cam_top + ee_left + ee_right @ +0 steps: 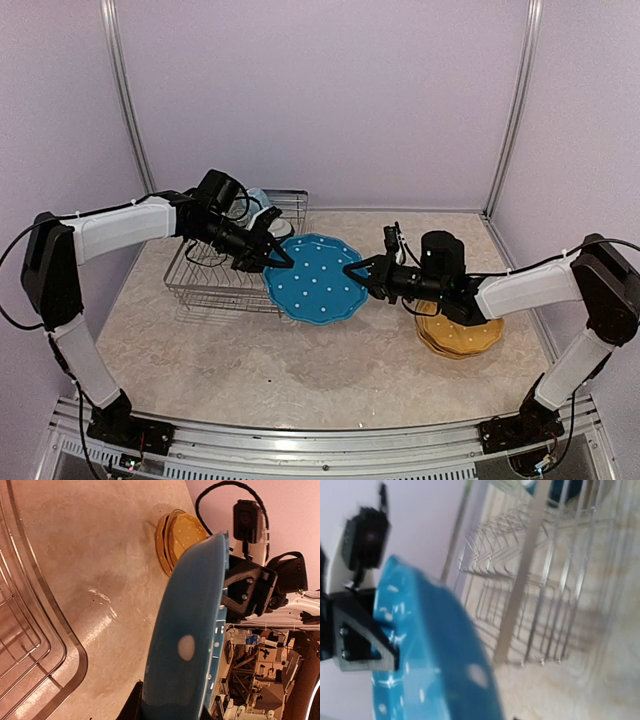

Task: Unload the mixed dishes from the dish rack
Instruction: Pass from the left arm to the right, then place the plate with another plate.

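Observation:
A blue white-dotted plate [318, 280] hangs tilted above the table between the two arms. My left gripper [285, 262] is shut on its left rim, with the plate [190, 615] in the middle of that wrist view. My right gripper [355, 272] is closed on the opposite rim; its fingers [245, 587] clamp the far edge. The plate [435, 645] is blurred in the right wrist view. Behind the left arm stands the wire dish rack [200, 285], a pale mug [262, 205] in its back corner, partly hidden. An orange-yellow dotted plate [460, 335] lies on the table under the right arm.
The rack's rounded corner [30, 645] and its upright prongs [545, 580] lie close to the plate. The orange-yellow plate [180, 535] rests on another dish. Metal frame posts [510, 110] and lilac walls close the back; a rail [300, 440] runs along the near edge.

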